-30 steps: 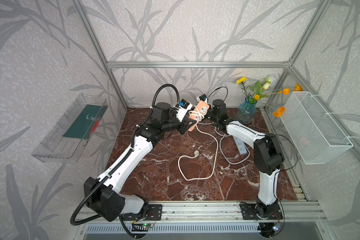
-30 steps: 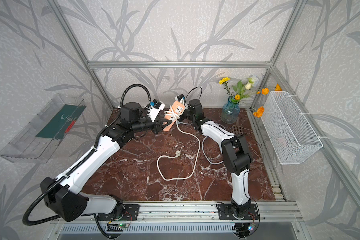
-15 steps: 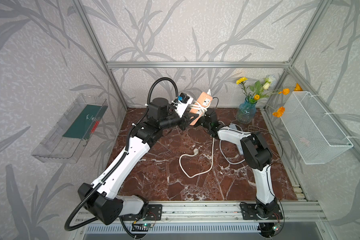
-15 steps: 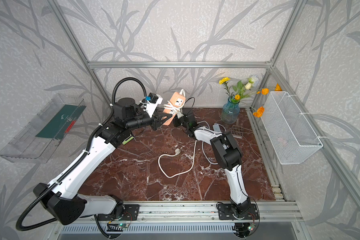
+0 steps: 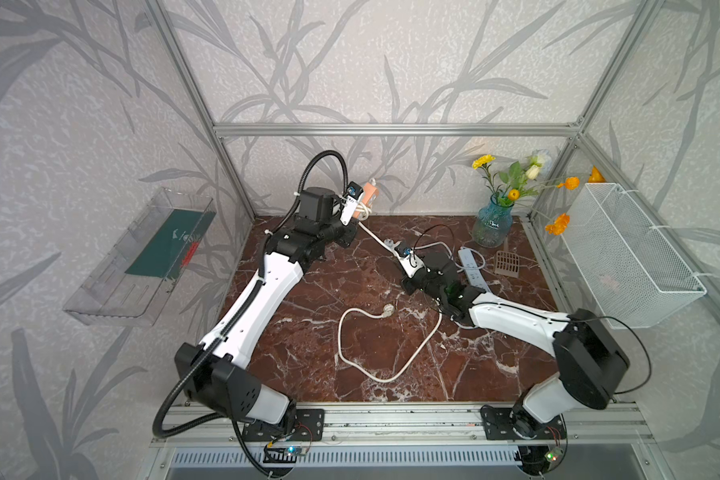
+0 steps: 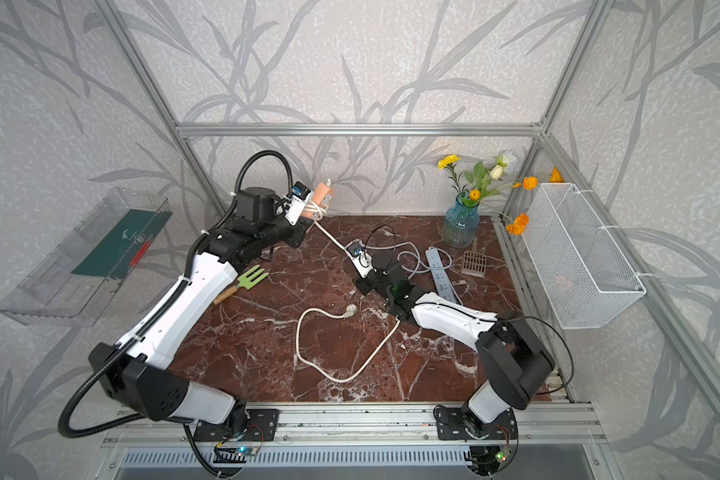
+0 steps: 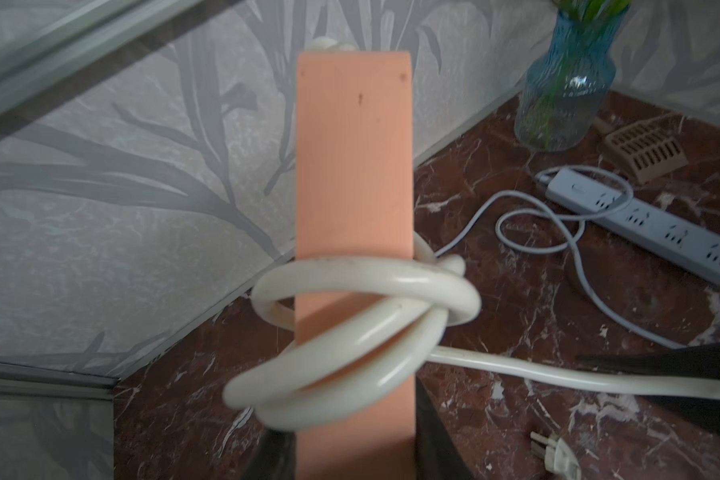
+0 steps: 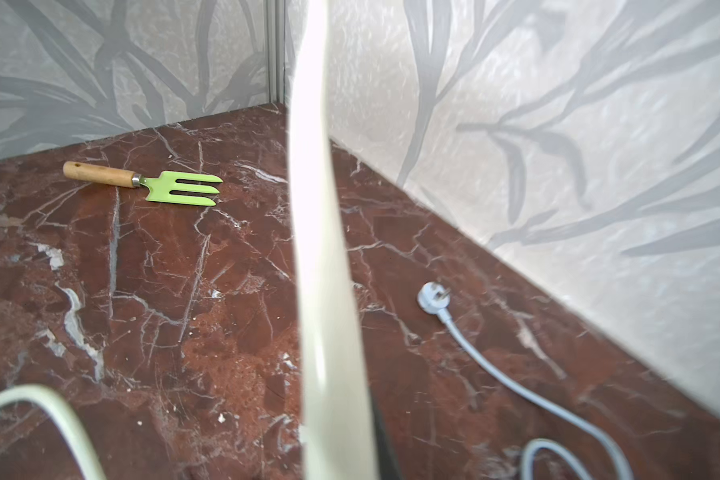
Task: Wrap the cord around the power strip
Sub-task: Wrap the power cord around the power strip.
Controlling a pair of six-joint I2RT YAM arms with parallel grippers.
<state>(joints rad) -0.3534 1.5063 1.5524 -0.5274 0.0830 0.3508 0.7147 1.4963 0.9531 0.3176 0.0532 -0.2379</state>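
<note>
My left gripper [image 5: 356, 210] [image 7: 354, 453] is shut on the lower end of the orange power strip [image 5: 368, 192] [image 6: 322, 193] [image 7: 354, 166] and holds it upright, high up by the back wall. The white cord [image 7: 366, 282] circles the strip in a few loose loops. From there it runs straight down to my right gripper [image 5: 391, 245] [image 6: 347, 245] [image 8: 341, 449], which is shut on the cord [image 8: 316, 208] well above the table. The slack [image 5: 391, 376] lies in a big loop on the marble and ends in the plug [image 5: 387, 309] [image 6: 351, 309].
A blue-grey power strip [image 5: 472, 266] with its own thin cord lies at the back right, by a blue vase [image 5: 491, 224] and a brown scoop [image 5: 507, 264]. A green garden fork [image 6: 248, 280] lies under the left arm. A wire basket [image 5: 628, 253] hangs on the right wall.
My right gripper has pulled away from the power strip, down and to the right along the cord, which now runs straight between the two. The left arm has swung the strip left toward the back wall.
</note>
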